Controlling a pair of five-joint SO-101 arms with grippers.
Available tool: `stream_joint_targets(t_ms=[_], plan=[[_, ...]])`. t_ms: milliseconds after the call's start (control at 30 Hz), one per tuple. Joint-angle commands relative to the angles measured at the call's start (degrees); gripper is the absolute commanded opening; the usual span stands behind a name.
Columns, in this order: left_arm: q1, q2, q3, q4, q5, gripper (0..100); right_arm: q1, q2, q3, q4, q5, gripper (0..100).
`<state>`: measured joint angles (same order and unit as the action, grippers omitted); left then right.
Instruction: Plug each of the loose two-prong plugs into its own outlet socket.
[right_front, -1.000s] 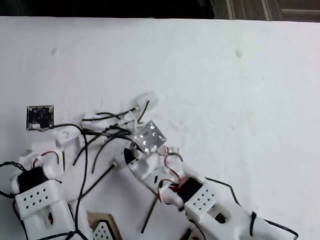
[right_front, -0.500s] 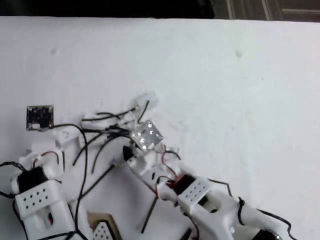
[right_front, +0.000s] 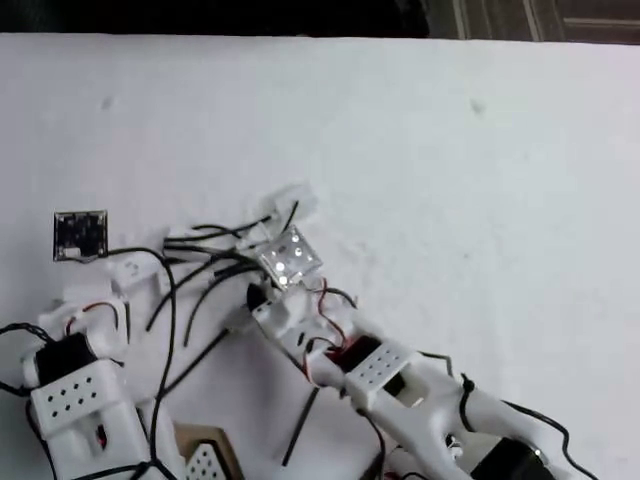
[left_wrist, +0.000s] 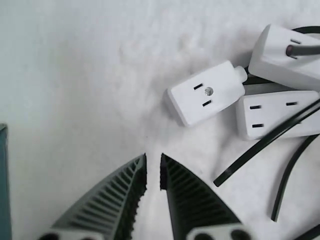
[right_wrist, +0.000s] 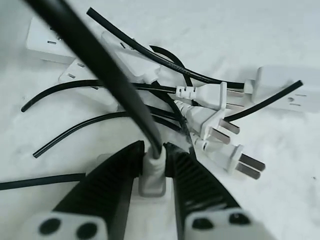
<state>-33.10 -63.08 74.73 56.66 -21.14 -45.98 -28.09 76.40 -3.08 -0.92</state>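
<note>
Clamped on a white, black-corded two-prong plug (right_wrist: 151, 176), the right gripper (right_wrist: 152, 150) has crept up the table and slightly left toward the white plastic outlet sockets (right_wrist: 46, 37), so insertion looks close.

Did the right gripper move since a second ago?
Yes. The right gripper, clamped on a plug, crept up the table and slightly left, nearer the white outlet socket, while the black square stayed put.

Left arm (right_front: 75, 400): white shell pierced with round holes; black motor block; red wires looped.
Right arm (right_front: 385, 375): built alike, black cable added.
Left hand (left_wrist: 152, 167), right hand (right_wrist: 154, 149): fingers (left_wrist: 125, 200) moulded dark, ribbed, mounted on white screw-holed bases.
</note>
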Motion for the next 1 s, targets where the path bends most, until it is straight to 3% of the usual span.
stream_joint_targets(t_ms=[0,700,967], plan=[[0.0,-0.9,-0.2,-1.1,0.4,7,0.8,0.6,-2.6,-2.7,0.4,1.7],[0.0,-1.2,1.2,-2.7,0.4,7,1.1,0.9,-2.4,-2.8,-2.4,1.7],[0.0,-1.2,1.2,-2.7,0.4,7,1.3,8.2,-3.0,-5.2,-1.9,1.7]])
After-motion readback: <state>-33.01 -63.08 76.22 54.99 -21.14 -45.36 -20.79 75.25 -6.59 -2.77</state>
